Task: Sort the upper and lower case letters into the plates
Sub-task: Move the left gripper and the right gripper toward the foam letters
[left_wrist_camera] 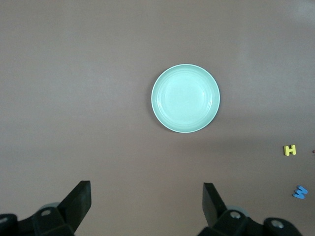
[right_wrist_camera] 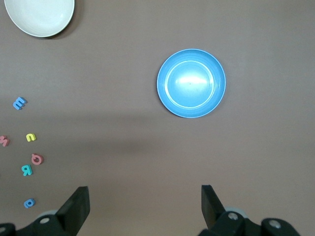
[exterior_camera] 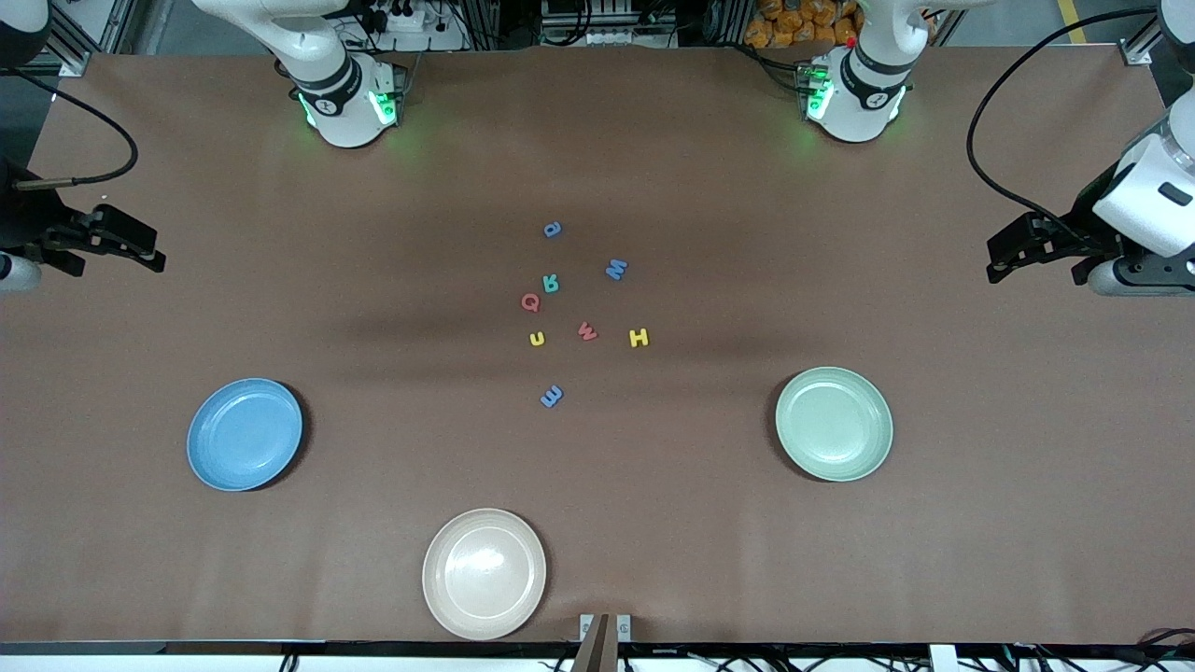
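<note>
Several tiny foam letters lie mid-table: blue a [exterior_camera: 553,229], blue W [exterior_camera: 616,270], teal R [exterior_camera: 551,283], red Q [exterior_camera: 530,302], yellow u [exterior_camera: 537,339], red w [exterior_camera: 587,330], yellow H [exterior_camera: 639,338] and blue m [exterior_camera: 552,397]. The sky blue plate [exterior_camera: 245,434] sits toward the right arm's end, the mint green plate [exterior_camera: 834,424] toward the left arm's end, both bare. My left gripper [left_wrist_camera: 146,196] hangs open over bare table beside the mint plate [left_wrist_camera: 185,98]. My right gripper [right_wrist_camera: 145,199] hangs open over bare table beside the blue plate [right_wrist_camera: 191,82].
A cream-beige plate [exterior_camera: 484,573] rests near the table's front edge, nearer the camera than the letters. Brown table covering stretches between the letter cluster and each plate. Both arm bases stand along the table's back edge.
</note>
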### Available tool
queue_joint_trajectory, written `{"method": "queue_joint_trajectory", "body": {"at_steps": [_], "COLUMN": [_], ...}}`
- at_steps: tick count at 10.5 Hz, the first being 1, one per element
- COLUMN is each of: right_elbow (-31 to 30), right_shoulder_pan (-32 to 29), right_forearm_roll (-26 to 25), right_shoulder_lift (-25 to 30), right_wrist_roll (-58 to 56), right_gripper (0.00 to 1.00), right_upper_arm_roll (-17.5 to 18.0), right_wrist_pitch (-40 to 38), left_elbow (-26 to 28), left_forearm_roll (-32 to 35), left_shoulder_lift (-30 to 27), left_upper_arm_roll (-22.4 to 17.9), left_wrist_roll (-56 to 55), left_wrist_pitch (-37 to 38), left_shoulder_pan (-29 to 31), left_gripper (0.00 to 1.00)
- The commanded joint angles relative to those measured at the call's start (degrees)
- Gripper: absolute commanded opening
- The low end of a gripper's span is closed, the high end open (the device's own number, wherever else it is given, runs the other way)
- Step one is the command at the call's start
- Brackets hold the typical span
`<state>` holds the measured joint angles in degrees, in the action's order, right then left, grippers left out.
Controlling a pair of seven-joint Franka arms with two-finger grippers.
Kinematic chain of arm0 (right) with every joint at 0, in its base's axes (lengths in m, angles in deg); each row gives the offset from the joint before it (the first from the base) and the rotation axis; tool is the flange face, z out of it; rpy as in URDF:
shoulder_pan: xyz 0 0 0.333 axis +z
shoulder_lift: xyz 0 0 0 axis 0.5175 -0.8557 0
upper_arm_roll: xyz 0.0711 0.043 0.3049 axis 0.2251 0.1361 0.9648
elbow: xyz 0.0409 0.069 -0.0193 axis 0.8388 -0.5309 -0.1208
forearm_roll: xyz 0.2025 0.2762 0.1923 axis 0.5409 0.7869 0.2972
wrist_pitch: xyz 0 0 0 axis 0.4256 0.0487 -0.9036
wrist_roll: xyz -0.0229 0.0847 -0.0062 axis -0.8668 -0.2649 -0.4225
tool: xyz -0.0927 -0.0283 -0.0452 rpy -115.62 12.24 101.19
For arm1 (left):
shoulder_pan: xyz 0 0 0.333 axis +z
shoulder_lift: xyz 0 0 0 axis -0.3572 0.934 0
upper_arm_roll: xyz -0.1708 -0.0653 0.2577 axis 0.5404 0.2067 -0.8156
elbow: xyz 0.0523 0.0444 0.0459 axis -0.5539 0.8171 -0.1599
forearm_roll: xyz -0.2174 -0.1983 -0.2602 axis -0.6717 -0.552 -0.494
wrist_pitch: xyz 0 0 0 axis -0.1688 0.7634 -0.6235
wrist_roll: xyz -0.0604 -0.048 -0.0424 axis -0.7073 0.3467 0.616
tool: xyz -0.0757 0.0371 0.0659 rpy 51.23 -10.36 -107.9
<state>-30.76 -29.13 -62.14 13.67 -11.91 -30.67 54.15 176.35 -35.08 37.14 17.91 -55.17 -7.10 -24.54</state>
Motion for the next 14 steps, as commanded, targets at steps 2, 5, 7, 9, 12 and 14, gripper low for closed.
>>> {"method": "queue_joint_trajectory", "body": {"at_steps": [2, 5, 7, 9, 12, 14], "right_elbow": [-0.3, -0.8, -1.4, -1.5, -2.6, -2.6], "right_shoulder_pan": [-0.9, -0.6, 0.8, 1.7, 3.3, 5.4], "right_forearm_roll": [1.1, 1.1, 1.1, 1.1, 1.2, 1.1], "right_shoulder_lift": [0.2, -0.1, -1.1, -3.7, -9.0, -12.0], "right_wrist_roll": [-0.8, -0.8, -0.8, -0.7, -0.8, -0.8], "right_gripper": [1.00, 1.00, 1.00, 1.00, 1.00, 1.00], "right_upper_arm_roll": [0.6, 0.6, 0.6, 0.6, 0.6, 0.6], "right_wrist_pitch": [-0.2, -0.2, 0.0, 1.6, 6.5, 8.9], "left_elbow": [-0.3, 0.4, 3.8, 9.1, 15.4, 17.2], "left_forearm_roll": [-1.4, -1.9, -1.9, -1.9, -1.9, -1.8], "left_shoulder_lift": [-0.4, 1.2, 1.6, 1.6, 2.9, 4.3], "left_upper_arm_roll": [-0.9, 0.8, 7.1, 13.2, 18.2, 18.2], "left_wrist_roll": [1.2, 0.5, 0.2, 0.1, -1.8, -8.1], "left_wrist_pitch": [0.8, 0.6, -1.8, -8.4, -15.8, -19.1], "left_shoulder_pan": [-0.9, -3.1, -3.6, -3.7, -4.6, -9.9], "left_gripper": [1.00, 1.00, 1.00, 1.00, 1.00, 1.00]}}
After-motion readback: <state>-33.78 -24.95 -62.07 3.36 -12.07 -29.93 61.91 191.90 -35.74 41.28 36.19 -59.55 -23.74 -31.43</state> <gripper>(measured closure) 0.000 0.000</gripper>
